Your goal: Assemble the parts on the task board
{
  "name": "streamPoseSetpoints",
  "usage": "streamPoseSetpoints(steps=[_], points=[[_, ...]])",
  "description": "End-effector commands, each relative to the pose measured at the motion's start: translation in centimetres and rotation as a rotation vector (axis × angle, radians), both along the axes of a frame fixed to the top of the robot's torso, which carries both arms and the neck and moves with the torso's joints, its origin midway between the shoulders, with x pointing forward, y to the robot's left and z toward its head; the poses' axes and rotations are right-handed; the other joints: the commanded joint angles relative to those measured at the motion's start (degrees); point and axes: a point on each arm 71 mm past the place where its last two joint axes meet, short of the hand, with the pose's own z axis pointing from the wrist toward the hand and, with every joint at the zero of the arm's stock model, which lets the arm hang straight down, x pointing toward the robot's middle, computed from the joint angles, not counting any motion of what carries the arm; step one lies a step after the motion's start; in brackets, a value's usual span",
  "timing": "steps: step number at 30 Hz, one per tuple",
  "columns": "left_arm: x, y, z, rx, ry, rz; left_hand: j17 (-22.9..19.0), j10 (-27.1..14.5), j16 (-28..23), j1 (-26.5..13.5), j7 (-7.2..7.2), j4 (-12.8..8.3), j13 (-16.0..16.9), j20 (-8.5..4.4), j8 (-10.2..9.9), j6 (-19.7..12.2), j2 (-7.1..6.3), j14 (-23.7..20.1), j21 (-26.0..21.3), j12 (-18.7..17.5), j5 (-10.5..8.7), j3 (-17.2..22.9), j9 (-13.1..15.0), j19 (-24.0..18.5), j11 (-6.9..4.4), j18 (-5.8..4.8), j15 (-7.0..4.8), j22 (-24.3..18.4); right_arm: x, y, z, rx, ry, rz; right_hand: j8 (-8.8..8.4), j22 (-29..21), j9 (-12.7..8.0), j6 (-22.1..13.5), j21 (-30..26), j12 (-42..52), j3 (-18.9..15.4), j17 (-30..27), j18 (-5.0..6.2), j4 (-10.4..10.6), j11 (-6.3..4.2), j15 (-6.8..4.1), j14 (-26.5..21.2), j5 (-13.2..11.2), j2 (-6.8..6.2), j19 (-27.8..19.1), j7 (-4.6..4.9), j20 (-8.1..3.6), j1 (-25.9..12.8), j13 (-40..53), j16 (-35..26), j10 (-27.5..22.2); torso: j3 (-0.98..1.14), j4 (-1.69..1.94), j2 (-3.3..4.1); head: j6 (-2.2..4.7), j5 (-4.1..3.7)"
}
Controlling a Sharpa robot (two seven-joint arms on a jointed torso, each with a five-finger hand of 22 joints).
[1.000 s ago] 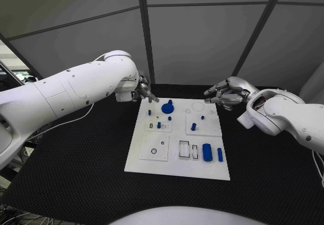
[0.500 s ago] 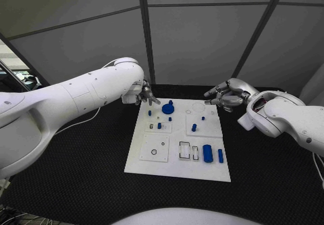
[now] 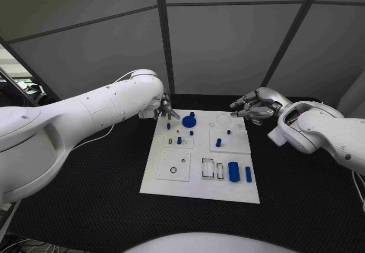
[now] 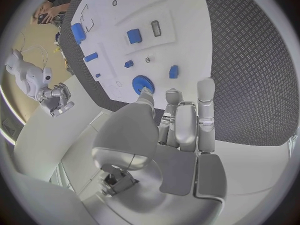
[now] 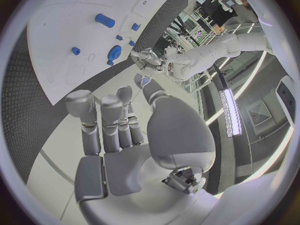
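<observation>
Parts (image 3: 233,171) dot the task board (image 3: 175,187) between both empty robot hands.

Robotics lab, grey partition panels (image 3: 220,47), black table (image 3: 91,195)

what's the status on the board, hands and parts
Left hand open, at board's far corner. Right hand open, off the board. Blue gear on task board, untouched. Nothing blocking.

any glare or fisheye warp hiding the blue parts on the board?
Head view: even light, task board edges straight, blue gear crisp. Left wrist view: fisheye bends the board, parts readable. Right wrist view: bright light strip glares off to one side, board unaffected.
</observation>
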Motion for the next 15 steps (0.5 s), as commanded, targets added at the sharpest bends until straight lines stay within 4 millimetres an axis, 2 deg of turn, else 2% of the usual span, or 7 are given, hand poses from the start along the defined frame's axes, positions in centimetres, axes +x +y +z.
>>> streamPoseSetpoints(steps=[1,15], points=[[0.05,0.02,-0.03,0.035,0.005,-0.028,2.4,0.4,2.5,0.7,-0.08,-0.1,-0.3,-0.09,0.2,0.5,-0.03,1.4,2.3,0.2,-0.01,-0.3,-0.7,1.9,-0.04,-1.70,-0.09,2.4,-0.01,0.14,0.17,0.002,-0.007,0.012,-0.10,-0.1,0.0,-0.4,-0.4,0.0,0.2,0.1,0.35,0.2,0.13,-0.03,0.3,0.1,0.15,0.1,0.13,-0.11,-0.5,0.0,-0.3,-0.2,0.06,0.01,-0.02,0.01,0.12],[0.00,0.73,-0.58,0.076,0.041,-0.012,6.3,1.1,6.8,2.0,-0.03,-1.0,-0.3,-0.13,0.8,0.8,0.75,2.8,6.6,1.9,0.11,0.1,-2.4,4.7,-0.08,-2.57,-0.05,7.2,-0.04,0.11,0.17,0.001,-0.006,0.012,-0.10,0.1,0.0,-0.4,-0.3,0.0,0.2,0.1,0.31,0.2,0.13,-0.03,0.3,0.1,0.16,0.2,0.12,-0.10,-0.6,0.0,-0.3,-0.2,0.00,0.11,-0.05,-0.14,0.17]])
